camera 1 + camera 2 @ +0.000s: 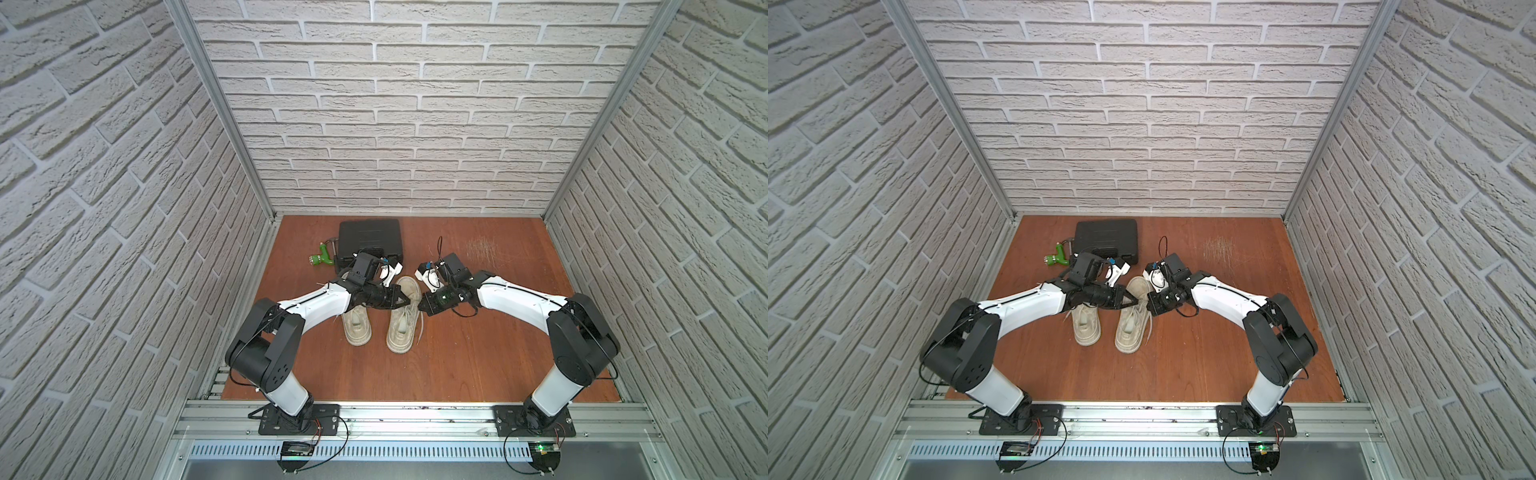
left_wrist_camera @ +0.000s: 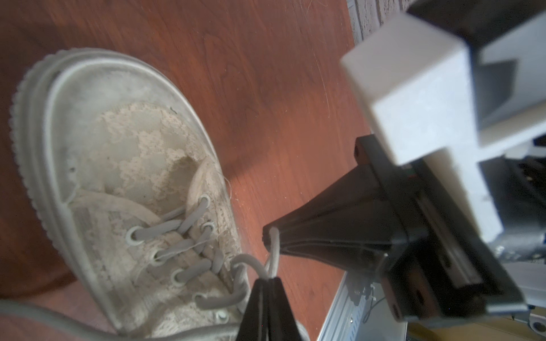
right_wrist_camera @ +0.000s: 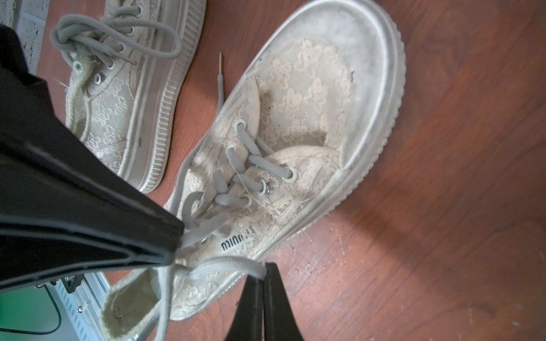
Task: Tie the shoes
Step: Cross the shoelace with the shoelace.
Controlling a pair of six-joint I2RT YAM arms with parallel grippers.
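Observation:
Two worn beige shoes stand side by side on the wooden floor in both top views, the left shoe point(image 1: 356, 326) and the right shoe point(image 1: 403, 320). Both grippers meet over the right shoe's lacing. In the left wrist view my left gripper point(image 2: 267, 282) is shut on a cream lace point(image 2: 251, 262) beside that shoe point(image 2: 118, 147), with the right gripper's black tip point(image 2: 270, 236) pinching a strand just beyond it. In the right wrist view my right gripper point(image 3: 263, 273) is shut on a lace end point(image 3: 230, 265) at the shoe's side point(image 3: 310, 103). The left shoe point(image 3: 124, 88) shows looped laces.
A black plastic case point(image 1: 370, 241) lies at the back of the floor with a green tool point(image 1: 322, 259) to its left. Brick-patterned walls close in three sides. An aluminium rail point(image 1: 415, 415) carrying both arm bases runs along the front.

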